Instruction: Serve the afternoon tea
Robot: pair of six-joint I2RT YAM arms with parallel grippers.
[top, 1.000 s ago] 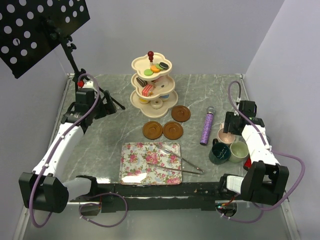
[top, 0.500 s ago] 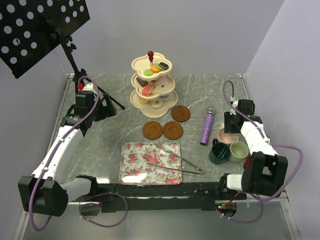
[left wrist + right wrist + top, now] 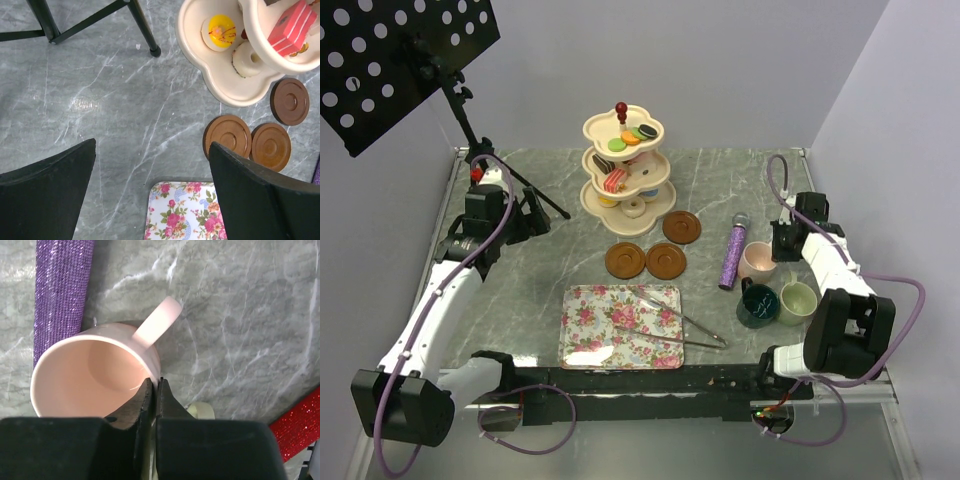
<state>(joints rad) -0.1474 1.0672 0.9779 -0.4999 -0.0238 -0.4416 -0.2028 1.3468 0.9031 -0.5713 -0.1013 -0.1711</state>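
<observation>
1. Right fingers (image 3: 154, 402) are pinched tight on the rim of the pink mug (image 3: 85, 375), next to its handle; the purple microphone (image 3: 60, 290) lies just beyond the mug, to the left.
2. Left fingers (image 3: 528, 215) are spread wide, holding nothing; the brown saucers (image 3: 227, 136) and cream stand (image 3: 210, 75) sit ahead, to their right.

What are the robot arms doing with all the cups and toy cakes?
They are setting out a pretend tea party. The right gripper is pinched shut on the rim of the pink mug, right beside the microphone. The left gripper is open and holds nothing; it hangs above the table near the stand. The three saucers have nothing on them yet, and the teal mug and green mug sit untouched.
</observation>
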